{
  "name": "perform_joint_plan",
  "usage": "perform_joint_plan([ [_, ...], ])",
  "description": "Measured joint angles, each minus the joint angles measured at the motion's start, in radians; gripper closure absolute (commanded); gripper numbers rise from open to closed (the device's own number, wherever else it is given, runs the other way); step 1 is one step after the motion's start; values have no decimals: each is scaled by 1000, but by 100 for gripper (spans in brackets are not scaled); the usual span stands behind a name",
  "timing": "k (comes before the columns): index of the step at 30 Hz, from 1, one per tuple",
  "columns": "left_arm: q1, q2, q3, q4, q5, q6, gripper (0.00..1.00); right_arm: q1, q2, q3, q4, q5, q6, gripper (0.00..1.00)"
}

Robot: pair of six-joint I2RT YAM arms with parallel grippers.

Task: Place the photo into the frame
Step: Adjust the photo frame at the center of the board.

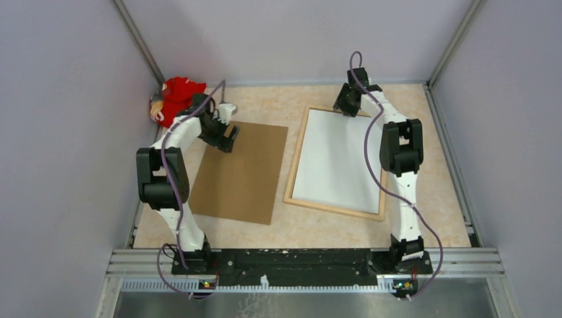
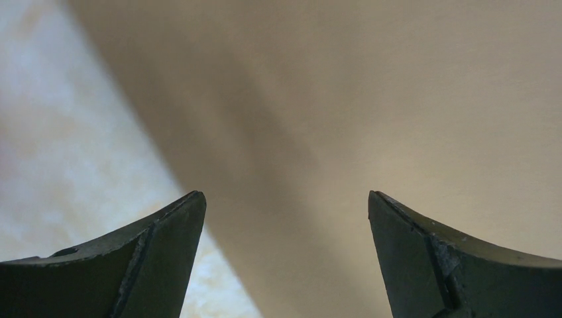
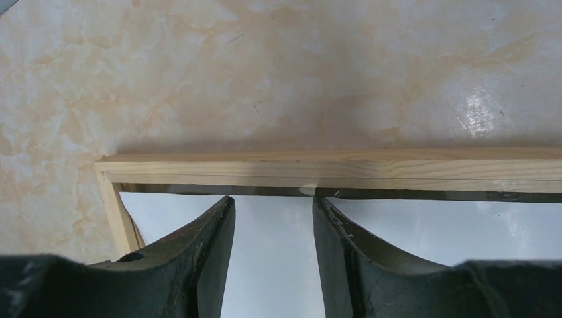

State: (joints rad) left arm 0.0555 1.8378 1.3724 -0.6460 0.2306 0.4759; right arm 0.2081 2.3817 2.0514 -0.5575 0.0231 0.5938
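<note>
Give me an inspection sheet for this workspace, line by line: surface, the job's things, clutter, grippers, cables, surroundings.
Surface: beige marbled tabletop.
Job's things: photo lies white back up inside the frame, right of centre; full seating cannot be told.
Clutter: brown backing board flat left of the frame, apart from it; red object in the far left corner.
Grippers: left gripper open above the board's far left corner; right gripper at the photo's far edge, jaws apart, holding nothing.
Cables: a purple cable along each arm, the right one crossing above the photo.
Surroundings: grey walls, metal rail at the near edge.
</note>
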Motion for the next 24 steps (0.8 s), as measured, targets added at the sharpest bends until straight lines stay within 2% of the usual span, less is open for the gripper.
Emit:
perform_joint_plan([
  [5, -227, -10, 42, -13, -4, 19, 1, -11, 0, 0, -6, -10, 0, 54],
  [10, -364, -10, 68, -24, -11, 28, 1, -18, 24, 60, -65, -18, 0, 55],
  [24, -422, -10, 88, -45, -15, 24, 1, -31, 41, 76, -80, -53, 0, 52],
])
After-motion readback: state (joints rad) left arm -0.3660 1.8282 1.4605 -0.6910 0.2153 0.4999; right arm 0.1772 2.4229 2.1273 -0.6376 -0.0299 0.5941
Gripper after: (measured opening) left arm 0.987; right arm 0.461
